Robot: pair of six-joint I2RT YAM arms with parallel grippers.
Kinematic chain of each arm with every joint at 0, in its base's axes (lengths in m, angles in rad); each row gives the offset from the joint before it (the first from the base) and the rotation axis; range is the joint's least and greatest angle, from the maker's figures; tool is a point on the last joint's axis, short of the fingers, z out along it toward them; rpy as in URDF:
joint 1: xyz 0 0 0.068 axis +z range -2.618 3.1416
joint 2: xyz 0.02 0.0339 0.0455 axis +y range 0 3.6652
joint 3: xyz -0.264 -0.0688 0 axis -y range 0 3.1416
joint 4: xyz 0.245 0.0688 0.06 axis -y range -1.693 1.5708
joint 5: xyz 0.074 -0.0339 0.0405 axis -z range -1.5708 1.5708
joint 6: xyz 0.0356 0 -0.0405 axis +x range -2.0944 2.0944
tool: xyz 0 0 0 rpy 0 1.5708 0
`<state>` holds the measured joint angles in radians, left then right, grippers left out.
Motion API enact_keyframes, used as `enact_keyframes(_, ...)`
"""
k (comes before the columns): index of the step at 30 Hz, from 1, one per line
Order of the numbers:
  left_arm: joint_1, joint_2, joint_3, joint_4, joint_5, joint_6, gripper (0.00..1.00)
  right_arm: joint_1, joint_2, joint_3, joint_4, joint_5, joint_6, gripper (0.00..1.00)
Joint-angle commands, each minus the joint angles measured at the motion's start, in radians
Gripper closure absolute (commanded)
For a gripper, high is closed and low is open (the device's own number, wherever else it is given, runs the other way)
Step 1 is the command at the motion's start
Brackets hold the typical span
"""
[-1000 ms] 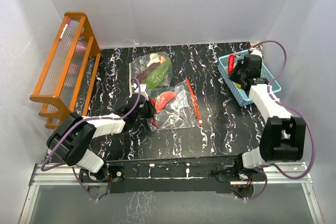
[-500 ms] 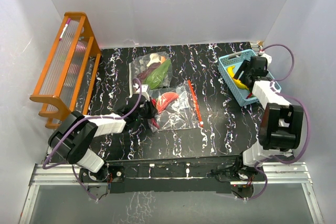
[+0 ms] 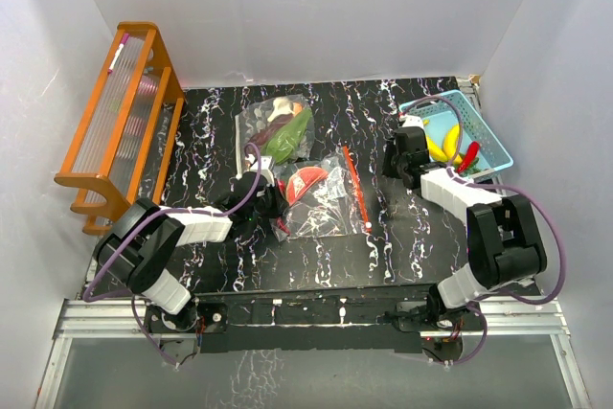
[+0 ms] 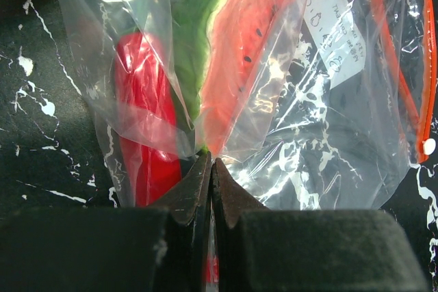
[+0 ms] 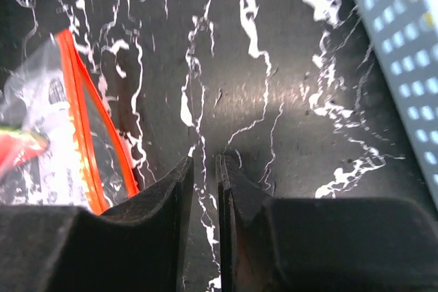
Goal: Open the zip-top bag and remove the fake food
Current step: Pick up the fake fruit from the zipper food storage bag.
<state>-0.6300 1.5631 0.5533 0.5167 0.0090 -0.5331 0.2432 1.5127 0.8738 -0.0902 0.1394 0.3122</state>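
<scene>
The zip-top bag (image 3: 326, 203) lies mid-table, its orange zip strip (image 3: 352, 184) facing right. Fake food is inside it: a watermelon slice (image 4: 246, 52) and a red chilli (image 4: 140, 114). My left gripper (image 3: 268, 200) is shut on the bag's left edge, with film pinched between the fingertips in the left wrist view (image 4: 211, 161). My right gripper (image 3: 393, 160) hovers over bare table between the bag and the basket. Only a thin slit shows between its jaws (image 5: 205, 161), and nothing is in them. The zip strip (image 5: 85, 121) lies to its left.
A light-blue basket (image 3: 496, 136) at the right holds two yellow bananas (image 3: 442, 146) and a red chilli (image 3: 467, 157). A second clear bag (image 3: 278, 126) with green and white toys lies behind the first. An orange wooden rack (image 3: 120, 122) stands far left.
My right gripper left the basket and swung left over the table, opening and closing again on the way. A red chilli now lies in the basket. The left gripper held still.
</scene>
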Motion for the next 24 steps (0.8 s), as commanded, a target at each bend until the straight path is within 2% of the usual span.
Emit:
enact_keyframes(1,0.006,-0.019,-0.002,-0.006,0.015,0.005,1.00,-0.011,0.027,-0.050,0.170,-0.210,-0.013,0.78)
enact_keyframes(4,0.006,-0.023,-0.004,-0.008,0.012,0.006,1.00,-0.006,0.087,-0.053,0.178,-0.366,-0.006,0.79)
enact_keyframes(8,0.006,-0.023,-0.004,-0.011,0.009,0.005,1.00,-0.004,0.114,-0.104,0.269,-0.477,0.029,0.79)
enact_keyframes(19,0.006,-0.013,-0.011,0.008,0.023,-0.007,1.00,0.005,0.127,-0.123,0.398,-0.659,0.063,0.78)
enact_keyframes(24,0.006,-0.018,-0.013,0.007,0.024,-0.008,1.00,0.006,0.177,-0.121,0.440,-0.689,0.084,0.78)
